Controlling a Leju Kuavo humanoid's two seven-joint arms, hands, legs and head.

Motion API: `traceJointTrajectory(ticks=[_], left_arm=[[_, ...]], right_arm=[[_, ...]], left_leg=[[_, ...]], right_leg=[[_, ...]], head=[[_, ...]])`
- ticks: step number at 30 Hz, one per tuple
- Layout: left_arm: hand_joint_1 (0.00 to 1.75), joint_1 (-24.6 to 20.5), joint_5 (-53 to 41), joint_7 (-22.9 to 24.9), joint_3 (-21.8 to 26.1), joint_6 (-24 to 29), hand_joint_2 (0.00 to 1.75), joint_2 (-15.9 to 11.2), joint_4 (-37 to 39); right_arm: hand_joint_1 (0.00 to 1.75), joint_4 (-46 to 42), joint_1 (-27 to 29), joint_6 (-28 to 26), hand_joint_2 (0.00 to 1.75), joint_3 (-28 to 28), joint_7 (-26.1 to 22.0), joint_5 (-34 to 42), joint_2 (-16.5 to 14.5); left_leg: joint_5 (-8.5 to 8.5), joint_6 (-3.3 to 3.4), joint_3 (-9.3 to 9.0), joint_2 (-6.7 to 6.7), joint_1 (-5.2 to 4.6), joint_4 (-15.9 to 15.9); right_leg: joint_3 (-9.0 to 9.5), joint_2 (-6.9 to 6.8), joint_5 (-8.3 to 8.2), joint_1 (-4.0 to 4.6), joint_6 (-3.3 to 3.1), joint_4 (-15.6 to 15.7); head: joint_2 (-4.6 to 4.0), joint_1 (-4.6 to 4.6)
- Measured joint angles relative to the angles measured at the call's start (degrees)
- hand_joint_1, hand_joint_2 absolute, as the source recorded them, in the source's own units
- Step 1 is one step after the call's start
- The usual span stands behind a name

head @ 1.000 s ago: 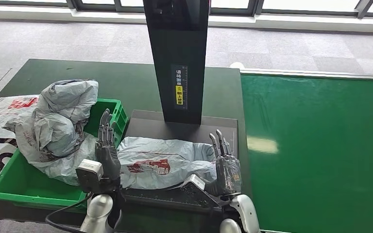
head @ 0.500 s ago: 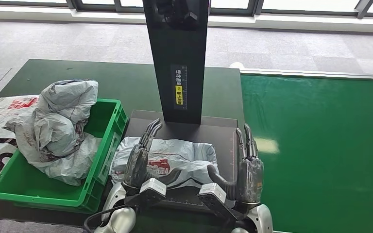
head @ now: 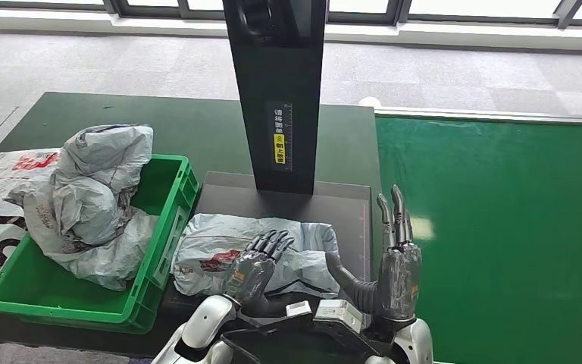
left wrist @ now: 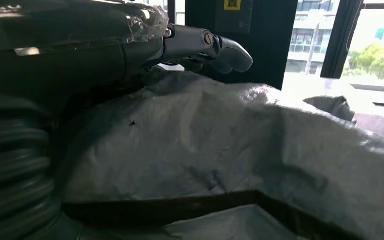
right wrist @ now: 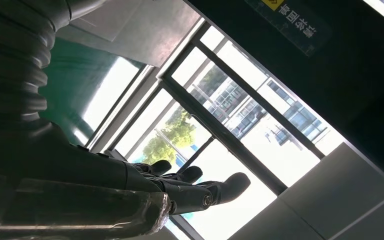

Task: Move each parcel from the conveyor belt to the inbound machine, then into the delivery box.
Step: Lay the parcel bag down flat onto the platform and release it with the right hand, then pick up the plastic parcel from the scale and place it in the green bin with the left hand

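Nearest: left hand (head: 253, 267) laid palm-down on top of the grey parcel (head: 212, 254), fingers spread flat over the plastic, nothing pinched or wrapped. Resting on it, not gripping. In the left wrist view, fingers stretched out over the crinkled bag surface, thumb low beside it.

Just beside, on the belt side: right hand (head: 394, 262) held upright, fingers straight and apart, holding nothing, standing off the parcel's end without touching.

Parcel itself lying flat on the dark platform (head: 348, 208) of the inbound machine, under the black scanner column (head: 276, 91). Red print partly showing near the left hand.

To the left: green delivery box (head: 23, 292), touching the platform edge, already carrying 2 or so crumpled grey bags (head: 91, 197), piled high against the far wall. More bagged stuff (head: 0, 197) outside the box, further left.

Far right: green conveyor belt (head: 500, 227).

Step in hand, by judgement: scan done or under way, lift into box next. To do well: close on the parcel from both ends, right hand brought in against the near end, left hand shifted from top to side. Soft bag, likely to sag and slip. Worth aiming for the nearer, lower part of the box, away from the pile.
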State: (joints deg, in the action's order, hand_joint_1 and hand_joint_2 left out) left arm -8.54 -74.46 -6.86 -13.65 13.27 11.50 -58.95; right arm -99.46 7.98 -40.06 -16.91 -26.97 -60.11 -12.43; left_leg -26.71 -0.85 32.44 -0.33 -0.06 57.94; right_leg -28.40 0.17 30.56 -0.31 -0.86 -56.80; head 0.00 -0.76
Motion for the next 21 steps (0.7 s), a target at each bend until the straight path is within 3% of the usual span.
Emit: traceJointTrajectory(ticks=[10, 11, 14, 15, 21], left_arm=[[0.00, -3.2, -0.7, 1.3, -0.3, -0.3, 1.75, 0.5, 5.6], [0.09, -3.7, -0.9, 1.9, -0.3, -0.4, 1.75, 0.5, 6.2], [1.40, -5.1, -1.7, 3.7, -0.3, -0.7, 1.75, 0.4, 8.4], [1.75, -5.4, -1.8, 3.8, -0.3, -0.8, 1.75, 0.4, 9.0], [1.75, -5.8, -2.0, 1.3, -0.3, -3.0, 1.75, 0.3, 10.9]], right_arm=[[0.00, -0.1, -0.2, 0.0, 1.75, 0.3, -1.1, 0.5, -0.4], [0.00, -0.1, -0.3, 0.0, 1.75, 0.3, -1.1, 0.5, -0.4], [0.00, -0.1, -0.5, 0.0, 1.75, 0.4, -1.0, 0.5, -0.4], [0.00, -0.1, -0.6, 0.0, 1.75, 0.4, -1.0, 0.5, -0.4], [0.00, -0.1, -0.6, 0.0, 1.75, 0.3, -0.5, 0.6, -0.4]], left_leg=[[0.01, 0.02, -0.20, -0.04, 0.00, 0.0], [0.02, 0.03, -0.24, -0.05, 0.00, 0.0], [0.02, 0.04, -0.37, -0.07, -0.01, 0.0], [0.02, 0.04, -0.41, -0.06, -0.01, 0.0], [0.02, 0.04, -0.54, -0.09, -0.01, 0.0]], right_leg=[[0.24, -0.06, 0.01, 0.01, 0.01, 0.0], [0.29, -0.09, 0.01, 0.01, 0.01, 0.0], [0.45, -0.14, 0.01, 0.03, 0.02, 0.0], [0.49, -0.14, 0.01, 0.03, 0.02, 0.0], [0.64, -0.16, 0.01, 0.03, 0.02, 0.0]], head=[[0.00, -0.01], [0.00, -0.01], [0.00, -0.01], [0.00, -0.01], [0.00, -0.01]])
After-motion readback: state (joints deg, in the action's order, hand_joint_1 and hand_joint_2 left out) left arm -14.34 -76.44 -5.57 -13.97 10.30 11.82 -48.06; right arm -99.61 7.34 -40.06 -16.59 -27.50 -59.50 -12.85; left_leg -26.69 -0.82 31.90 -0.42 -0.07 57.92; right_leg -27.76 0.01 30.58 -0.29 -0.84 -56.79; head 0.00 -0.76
